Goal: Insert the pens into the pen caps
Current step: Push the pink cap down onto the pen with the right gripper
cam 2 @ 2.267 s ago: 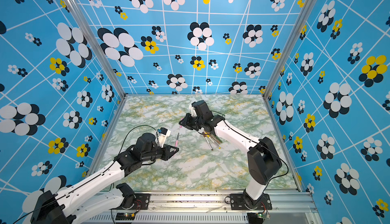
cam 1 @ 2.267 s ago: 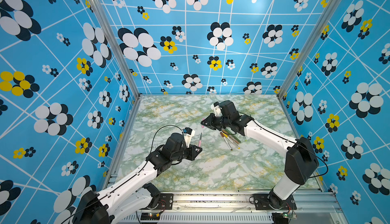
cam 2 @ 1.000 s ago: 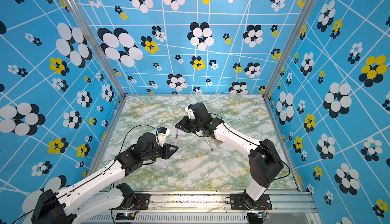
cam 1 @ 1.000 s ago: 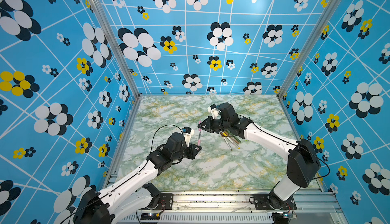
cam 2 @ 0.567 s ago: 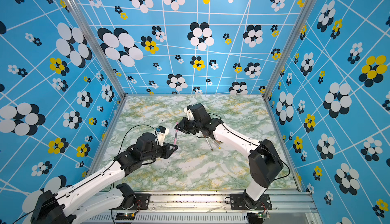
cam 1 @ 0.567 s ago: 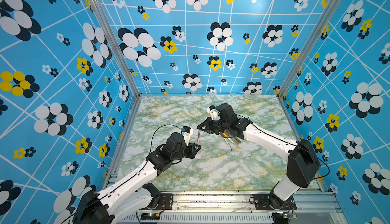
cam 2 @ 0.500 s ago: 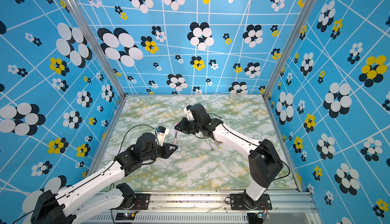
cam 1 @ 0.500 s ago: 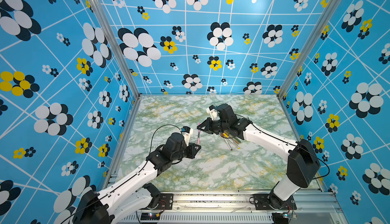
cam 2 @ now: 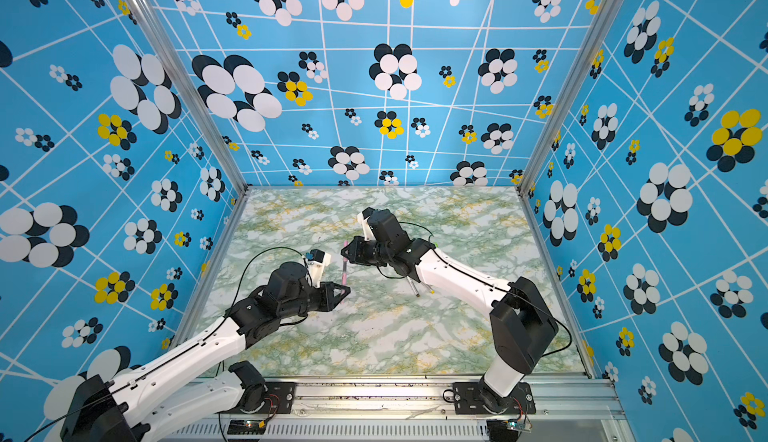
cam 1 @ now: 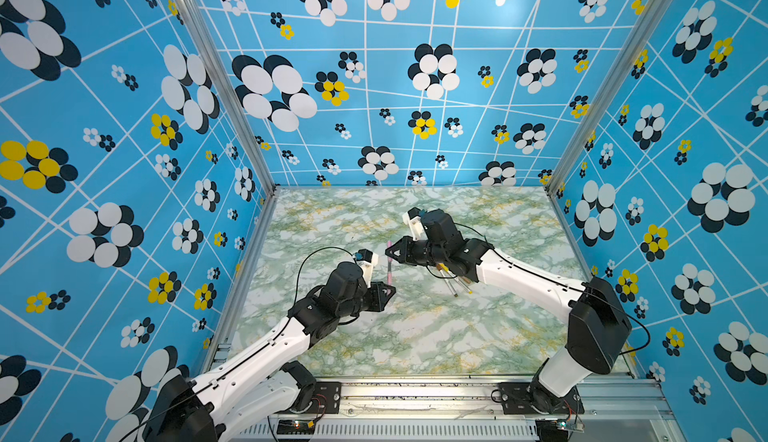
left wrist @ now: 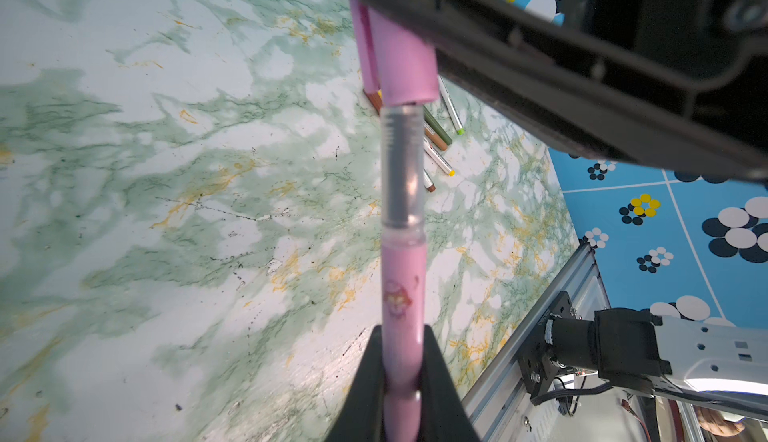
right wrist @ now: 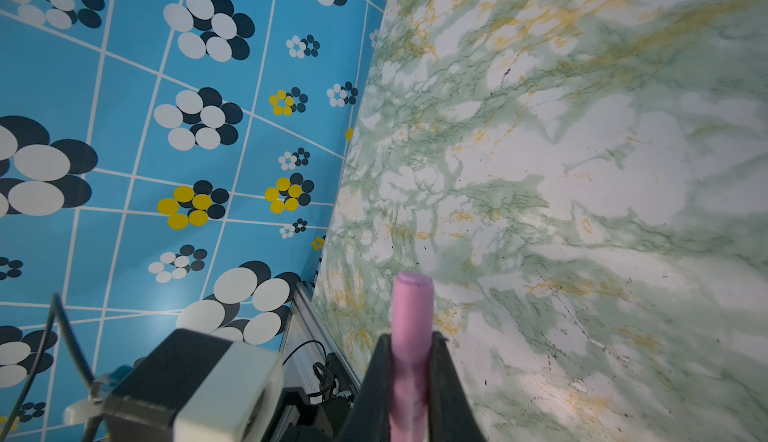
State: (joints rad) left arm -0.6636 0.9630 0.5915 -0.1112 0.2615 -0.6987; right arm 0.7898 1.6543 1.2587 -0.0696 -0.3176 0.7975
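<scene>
My left gripper is shut on the pink barrel of a pen, held above the table. The pen's clear grey front section runs into a pink pen cap. My right gripper is shut on that cap, and the two grippers face each other at mid-table. Several other pens lie in a loose bunch on the table, partly hidden under the right arm. Other caps are not clearly visible.
The marbled green table is walled on three sides by blue flowered panels. A metal rail runs along the front edge, with both arm bases on it. The left wrist camera housing sits close beside the right gripper.
My right gripper has edged left with the pink cap, bringing it over the tip of the pen. The left arm has barely moved.
</scene>
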